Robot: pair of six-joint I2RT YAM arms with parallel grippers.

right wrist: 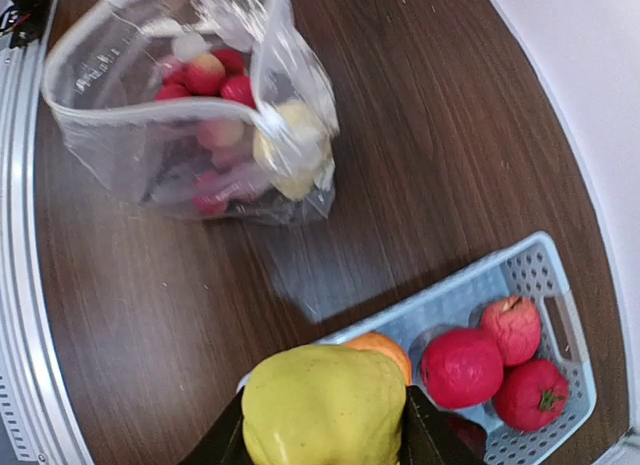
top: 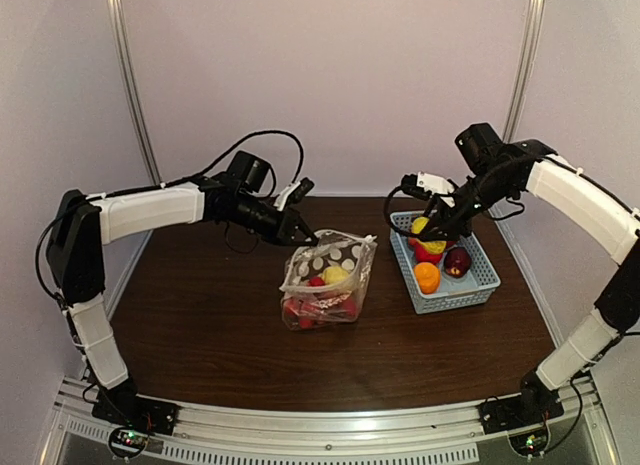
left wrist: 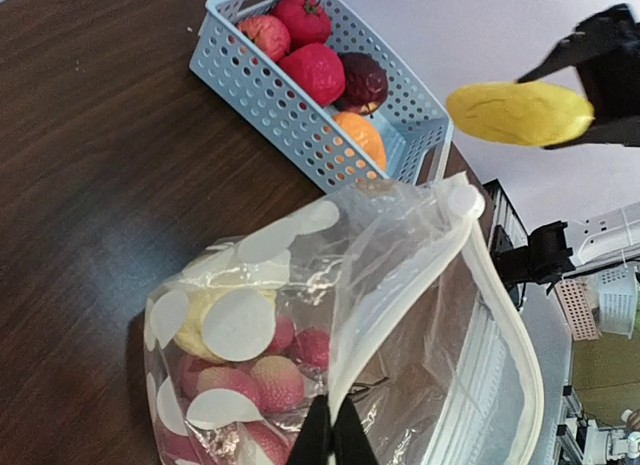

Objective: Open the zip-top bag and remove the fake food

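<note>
The zip-top bag point(top: 325, 280) stands open at mid-table, clear with white dots, with red fruits point(top: 318, 307) and a yellow fruit point(top: 335, 275) inside. My left gripper point(top: 300, 235) is shut on the bag's far rim; in the left wrist view its fingertips point(left wrist: 333, 437) pinch the white zip strip point(left wrist: 400, 285). My right gripper point(top: 425, 230) is shut on a yellow fruit point(right wrist: 325, 405) and holds it above the basket's near-left end; the fruit also shows in the left wrist view point(left wrist: 518, 113). The bag shows in the right wrist view point(right wrist: 190, 115).
A light-blue plastic basket point(top: 480, 285) stands right of the bag, holding an orange fruit point(top: 427, 277), a dark purple one point(top: 457, 261) and red ones point(right wrist: 462, 368). Metal frame posts rise behind the table; a rail runs along the near edge.
</note>
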